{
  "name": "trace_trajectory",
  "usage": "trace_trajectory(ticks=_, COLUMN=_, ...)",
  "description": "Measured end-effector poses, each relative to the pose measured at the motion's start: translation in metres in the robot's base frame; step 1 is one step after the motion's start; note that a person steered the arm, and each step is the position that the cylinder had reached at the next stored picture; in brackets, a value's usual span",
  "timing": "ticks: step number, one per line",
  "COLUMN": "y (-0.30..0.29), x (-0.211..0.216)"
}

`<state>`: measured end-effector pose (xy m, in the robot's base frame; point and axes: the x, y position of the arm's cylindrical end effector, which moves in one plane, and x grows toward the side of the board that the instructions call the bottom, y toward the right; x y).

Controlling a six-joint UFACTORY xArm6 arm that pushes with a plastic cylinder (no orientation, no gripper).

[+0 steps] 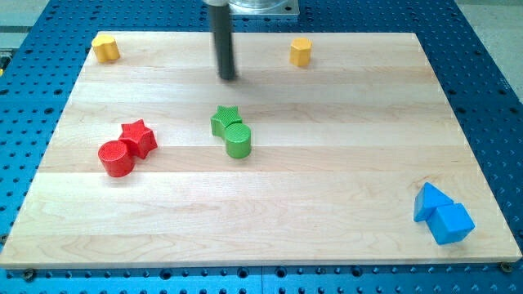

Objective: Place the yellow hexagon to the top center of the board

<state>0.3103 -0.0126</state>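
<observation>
The yellow hexagon (301, 51) stands near the board's top edge, a little right of centre. My tip (227, 77) rests on the board to the hexagon's left and slightly lower, about a hand's width away and not touching it. A second yellow block (105, 47), whose shape I cannot make out, sits at the board's top left corner.
A green star (224, 119) touches a green cylinder (238, 140) just below my tip. A red star (139, 137) touches a red cylinder (116, 158) at the left. A blue triangle (428, 200) and a blue cube (451, 223) sit at the bottom right corner. The wooden board (327, 180) lies on a blue perforated table.
</observation>
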Motion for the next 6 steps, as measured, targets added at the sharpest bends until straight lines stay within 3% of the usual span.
trace_trajectory(ticks=1, y=0.073, x=-0.002)
trace_trajectory(ticks=3, y=0.142, x=-0.049)
trace_trajectory(ticks=5, y=0.009, x=-0.042)
trace_trajectory(ticks=6, y=0.064, x=-0.045)
